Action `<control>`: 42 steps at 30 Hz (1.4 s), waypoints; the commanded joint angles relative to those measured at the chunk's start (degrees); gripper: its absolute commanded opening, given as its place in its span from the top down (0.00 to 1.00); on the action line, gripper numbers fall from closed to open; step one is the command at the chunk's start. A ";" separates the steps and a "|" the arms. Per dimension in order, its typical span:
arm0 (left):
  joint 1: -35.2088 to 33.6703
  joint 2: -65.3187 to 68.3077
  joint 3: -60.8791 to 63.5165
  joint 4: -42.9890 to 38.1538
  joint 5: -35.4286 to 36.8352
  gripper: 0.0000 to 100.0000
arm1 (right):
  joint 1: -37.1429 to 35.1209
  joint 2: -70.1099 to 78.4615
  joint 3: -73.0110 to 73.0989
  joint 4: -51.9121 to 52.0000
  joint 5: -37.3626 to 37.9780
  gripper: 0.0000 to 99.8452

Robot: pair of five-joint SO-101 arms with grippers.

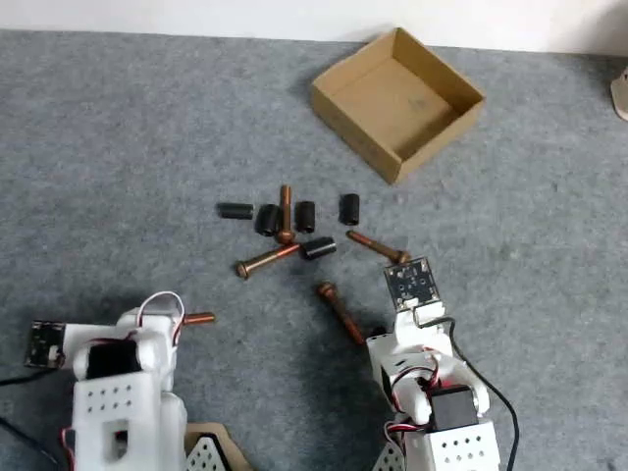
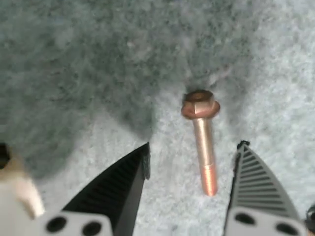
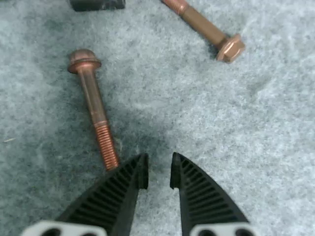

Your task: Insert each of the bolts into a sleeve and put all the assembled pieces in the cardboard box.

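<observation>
A copper bolt (image 2: 202,142) lies on the grey carpet between the wide-spread fingers of my left gripper (image 2: 193,147), which is open just above it. From above, that bolt (image 1: 199,317) pokes out beside the left arm. My right gripper (image 3: 158,164) hovers over bare carpet, its fingers a narrow gap apart with nothing between them. The threaded end of another bolt (image 3: 94,110) lies just beside one fingertip (image 3: 140,164). A third bolt (image 3: 206,27) lies farther off. Several black sleeves, such as one sleeve (image 1: 318,248), lie mid-table among the bolts. The cardboard box (image 1: 397,98) stands at the back right.
Two more bolts, an upright-lying bolt (image 1: 286,214) and a slanted bolt (image 1: 267,260), rest among the sleeves. Grey carpet (image 1: 118,147) covers the table, with open room on the left and far right. A pale object (image 1: 620,93) sits at the right edge.
</observation>
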 commanded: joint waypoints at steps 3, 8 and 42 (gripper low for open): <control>2.42 12.35 -8.13 1.49 0.53 0.74 | 0.22 -0.75 8.84 0.22 0.53 0.91; 2.68 21.67 -12.79 1.58 3.08 0.74 | 0.22 -0.75 8.84 0.22 0.53 0.91; -1.54 46.02 -22.46 -16.70 0.00 0.74 | 0.22 -0.75 8.84 0.22 0.53 0.91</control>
